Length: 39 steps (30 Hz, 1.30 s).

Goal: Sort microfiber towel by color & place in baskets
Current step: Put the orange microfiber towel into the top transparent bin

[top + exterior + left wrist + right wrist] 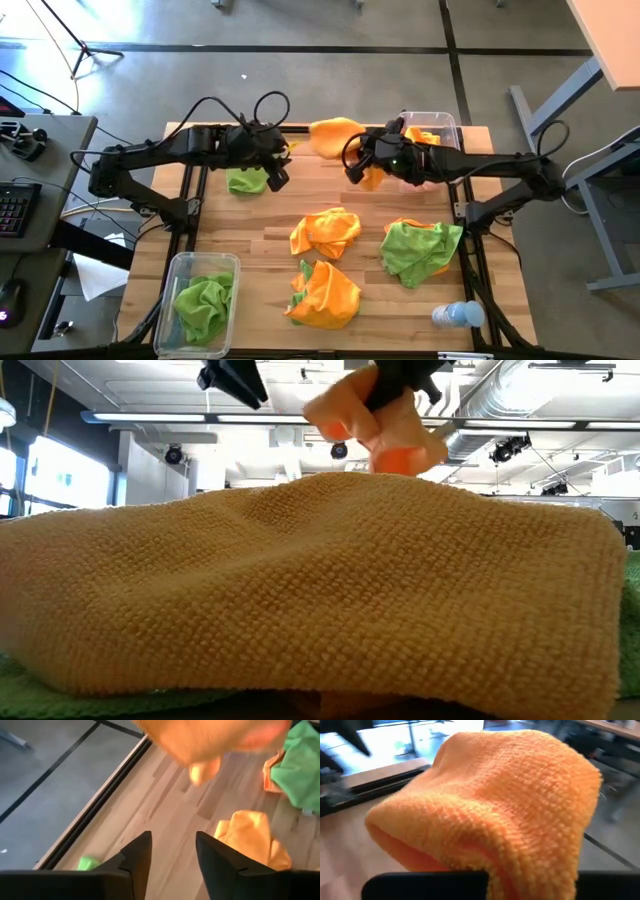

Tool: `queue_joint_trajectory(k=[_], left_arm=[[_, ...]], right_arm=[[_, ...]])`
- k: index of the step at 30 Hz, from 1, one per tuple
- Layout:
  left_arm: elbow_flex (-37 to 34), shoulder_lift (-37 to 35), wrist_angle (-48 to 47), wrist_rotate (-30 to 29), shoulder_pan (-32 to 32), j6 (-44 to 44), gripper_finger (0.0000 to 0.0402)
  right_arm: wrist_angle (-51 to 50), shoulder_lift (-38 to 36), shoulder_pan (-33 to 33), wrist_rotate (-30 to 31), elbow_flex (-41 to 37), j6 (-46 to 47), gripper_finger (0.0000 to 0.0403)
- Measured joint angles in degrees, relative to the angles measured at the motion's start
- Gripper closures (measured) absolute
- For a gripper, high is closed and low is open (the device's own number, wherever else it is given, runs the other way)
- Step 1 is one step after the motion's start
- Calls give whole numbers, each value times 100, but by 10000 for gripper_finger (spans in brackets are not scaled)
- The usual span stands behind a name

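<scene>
Right end effector [362, 172] pinches an orange towel [335, 135] — left end effector [277, 172] spread, empty.

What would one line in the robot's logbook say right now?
right gripper: shut on orange towel, lifted | left gripper: open, empty | far basket: holds orange

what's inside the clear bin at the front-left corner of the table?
The clear plastic rectangular bin at the front-left corner holds crumpled lime green microfiber cloth, seemingly more than one. Nothing orange shows in it. Whatever lies beneath the green pile is covered.
</scene>
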Motion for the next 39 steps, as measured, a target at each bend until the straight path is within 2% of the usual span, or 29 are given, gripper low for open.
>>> queue_joint_trajectory(k=[4, 9, 15, 20, 25, 29, 32, 37, 39], left_arm=[[-434, -362, 12, 10, 2, 108, 250], [-1356, -1187, 106, 241, 82, 99, 252], [-2376, -2266, 367, 577, 140, -417, 253], [-2843, -2886, 337, 582, 140, -778, 253], [-3024, -3230, 309, 582, 140, -858, 253], [-3028, -3337, 323, 581, 140, -883, 253], [-3028, -3334, 325, 572, 140, -884, 253], [-3028, -3273, 346, 531, 140, -884, 253], [-3028, -3241, 375, 445, 140, -927, 253]], right_arm=[[-330, -109, -252, 520, -2, 270, 400], [-920, -289, -678, 1236, -2, 575, 401], [-2100, -491, -1303, 2017, -2, 1425, 402], [-2993, -512, -1740, 2141, -2, 2239, 402], [-4062, -512, -2046, 2336, -2, 3259, 402], [-4979, -512, -2307, 2270, -3, 3981, 402], [-5154, -512, -2430, 2035, -4, 4164, 402], [-4680, -488, -2679, 1034, -225, 3450, 403], [-4566, -484, -2878, 624, -488, 3499, 403]])
